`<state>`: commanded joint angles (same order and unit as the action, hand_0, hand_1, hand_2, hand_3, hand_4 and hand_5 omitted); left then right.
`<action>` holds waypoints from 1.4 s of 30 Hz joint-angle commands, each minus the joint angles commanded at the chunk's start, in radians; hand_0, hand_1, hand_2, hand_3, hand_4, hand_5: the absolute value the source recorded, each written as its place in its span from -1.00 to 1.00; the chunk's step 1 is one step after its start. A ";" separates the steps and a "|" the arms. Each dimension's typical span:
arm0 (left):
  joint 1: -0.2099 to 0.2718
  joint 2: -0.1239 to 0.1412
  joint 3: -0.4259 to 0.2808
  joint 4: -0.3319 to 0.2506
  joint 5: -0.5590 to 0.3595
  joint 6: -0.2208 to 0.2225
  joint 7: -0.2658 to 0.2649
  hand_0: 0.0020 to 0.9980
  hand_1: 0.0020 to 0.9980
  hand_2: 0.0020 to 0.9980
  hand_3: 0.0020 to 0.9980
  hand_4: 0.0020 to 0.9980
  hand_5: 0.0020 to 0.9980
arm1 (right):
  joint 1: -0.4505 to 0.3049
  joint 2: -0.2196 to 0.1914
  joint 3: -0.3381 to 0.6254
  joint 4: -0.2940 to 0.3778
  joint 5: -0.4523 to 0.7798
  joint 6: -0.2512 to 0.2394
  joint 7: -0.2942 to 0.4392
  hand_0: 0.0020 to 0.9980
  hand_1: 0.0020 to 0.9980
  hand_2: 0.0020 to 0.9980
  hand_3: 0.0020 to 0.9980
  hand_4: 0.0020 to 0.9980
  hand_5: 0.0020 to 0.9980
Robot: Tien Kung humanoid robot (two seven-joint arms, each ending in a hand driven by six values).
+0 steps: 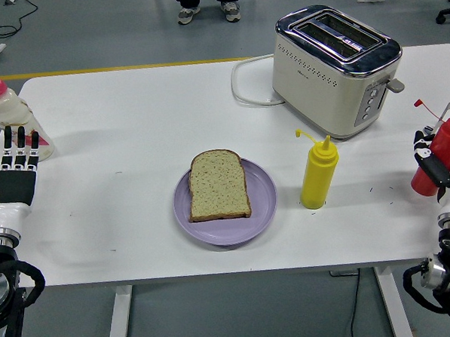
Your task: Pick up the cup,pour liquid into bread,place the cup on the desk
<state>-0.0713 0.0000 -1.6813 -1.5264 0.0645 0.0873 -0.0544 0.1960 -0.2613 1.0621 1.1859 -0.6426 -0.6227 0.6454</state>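
A slice of bread [219, 185] lies on a purple plate [262, 208] in the middle of the table. A yellow squeeze bottle [318, 173] stands just right of the plate. My right hand [433, 163] is at the table's right edge, shut on a red squeeze bottle [441, 150] that it holds upright at about table level. My left hand [11, 159] rests at the left edge with its fingers straight and holds nothing. No cup is in view.
A cream toaster [336, 67] stands at the back right with its white cord [248, 83] looping to the left. A small bottle with a pink cap [5, 112] stands at the far left. A person's feet [209, 11] show beyond the table.
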 joint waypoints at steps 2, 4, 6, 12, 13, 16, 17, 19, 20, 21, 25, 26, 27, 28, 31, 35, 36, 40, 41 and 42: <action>0.000 0.000 0.000 0.000 0.000 0.000 0.000 0.71 0.73 0.86 0.66 0.34 1.00 | 0.003 0.004 -0.003 -0.009 0.005 0.002 0.000 -0.68 -0.75 -0.53 -0.33 -0.25 -0.75; 0.000 0.000 -0.001 0.000 0.000 0.000 0.000 0.71 0.73 0.86 0.66 0.34 1.00 | 0.005 0.008 -0.007 -0.020 0.010 0.004 0.000 -0.68 -0.75 -0.53 -0.33 -0.25 -0.75; 0.000 0.000 -0.001 0.000 0.000 0.000 0.000 0.71 0.73 0.86 0.66 0.34 1.00 | 0.007 0.011 -0.010 -0.030 0.014 0.006 0.000 -0.63 -0.69 -0.48 -0.31 -0.24 -0.74; -0.001 0.000 -0.002 0.000 -0.001 0.000 0.000 0.71 0.73 0.86 0.66 0.34 1.00 | 0.010 0.015 -0.015 -0.046 0.024 0.008 0.000 -0.55 -0.62 -0.41 -0.29 -0.23 -0.76; -0.001 0.000 -0.002 0.000 -0.001 0.000 -0.001 0.71 0.73 0.86 0.66 0.34 1.00 | 0.010 0.015 -0.016 -0.048 0.026 0.008 0.000 -0.55 -0.62 -0.41 -0.29 -0.23 -0.76; -0.001 0.000 -0.002 0.000 -0.001 0.000 -0.001 0.71 0.73 0.86 0.66 0.34 1.00 | 0.010 0.016 -0.017 -0.051 0.029 0.008 0.000 -0.55 -0.62 -0.41 -0.29 -0.23 -0.76; -0.001 0.000 -0.002 0.000 -0.001 0.000 -0.001 0.71 0.73 0.86 0.66 0.34 1.00 | 0.010 0.016 -0.017 -0.051 0.030 0.008 0.000 -0.48 -0.54 -0.34 -0.24 -0.21 -0.77; -0.001 0.000 -0.001 0.000 -0.001 0.000 -0.001 0.71 0.73 0.86 0.66 0.34 1.00 | 0.010 0.016 -0.017 -0.052 0.030 0.008 0.000 -0.48 -0.54 -0.34 -0.24 -0.21 -0.77; -0.001 0.000 -0.001 0.000 -0.001 0.000 -0.001 0.71 0.73 0.86 0.66 0.34 1.00 | 0.010 0.016 -0.018 -0.052 0.029 0.007 0.000 -0.48 -0.54 -0.34 -0.24 -0.21 -0.77; -0.001 0.000 -0.001 0.000 -0.001 0.000 -0.001 0.71 0.73 0.86 0.66 0.34 1.00 | 0.009 0.016 -0.018 -0.052 0.029 0.007 0.000 -0.48 -0.54 -0.34 -0.24 -0.21 -0.77; 0.000 0.000 0.000 0.001 -0.001 0.000 -0.001 0.71 0.73 0.86 0.66 0.34 1.00 | 0.004 0.016 -0.021 -0.051 0.019 0.009 0.000 -0.38 -0.38 -0.22 -0.18 0.02 -0.76; 0.000 0.000 0.000 0.001 -0.001 0.000 -0.001 0.71 0.73 0.86 0.66 0.34 1.00 | 0.003 0.016 -0.022 -0.050 0.015 0.009 0.000 -0.38 -0.38 -0.22 -0.18 0.02 -0.76; 0.001 0.000 0.001 0.001 -0.001 0.000 0.000 0.71 0.73 0.86 0.66 0.34 1.00 | 0.001 0.016 -0.024 -0.050 0.011 0.009 0.000 -0.38 -0.38 -0.22 -0.18 0.02 -0.76; 0.001 0.000 0.001 0.001 -0.001 0.000 0.000 0.71 0.73 0.86 0.66 0.34 1.00 | -0.001 0.017 -0.025 -0.049 0.007 0.009 0.000 -0.38 -0.38 -0.22 -0.18 0.02 -0.76; 0.002 0.000 0.002 0.001 -0.001 -0.001 0.000 0.71 0.73 0.86 0.66 0.34 1.00 | -0.004 0.017 -0.028 -0.047 -0.001 0.008 0.000 -0.20 -0.22 -0.12 -0.11 0.30 -0.71; 0.003 0.000 0.004 0.002 -0.001 -0.001 0.000 0.71 0.73 0.86 0.66 0.34 1.00 | -0.010 0.018 -0.030 -0.044 -0.015 0.002 0.000 -0.01 -0.04 -0.03 -0.02 0.37 -0.68; 0.003 0.000 0.004 0.002 -0.001 -0.001 0.000 0.71 0.73 0.86 0.66 0.34 1.00 | -0.011 0.017 -0.031 -0.042 -0.019 0.001 0.000 -0.01 -0.04 -0.03 -0.02 0.37 -0.68; 0.003 0.000 0.005 0.001 0.000 -0.001 0.000 0.71 0.73 0.86 0.66 0.34 1.00 | -0.021 0.017 -0.030 -0.034 -0.031 -0.008 0.000 -0.01 -0.04 -0.03 -0.02 0.37 -0.68; 0.003 0.000 0.005 0.001 0.000 -0.001 0.000 0.71 0.73 0.86 0.66 0.34 1.00 | -0.025 0.017 -0.028 -0.032 -0.034 -0.010 0.000 0.15 0.11 0.12 0.22 0.42 -0.69; 0.003 0.000 0.005 0.001 0.000 -0.001 0.000 0.71 0.73 0.86 0.66 0.34 1.00 | -0.026 0.017 -0.028 -0.031 -0.035 -0.011 0.000 0.15 0.11 0.12 0.22 0.42 -0.69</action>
<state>-0.0678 0.0000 -1.6763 -1.5252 0.0641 0.0864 -0.0541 0.1698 -0.2442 1.0344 1.1549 -0.6779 -0.6335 0.6454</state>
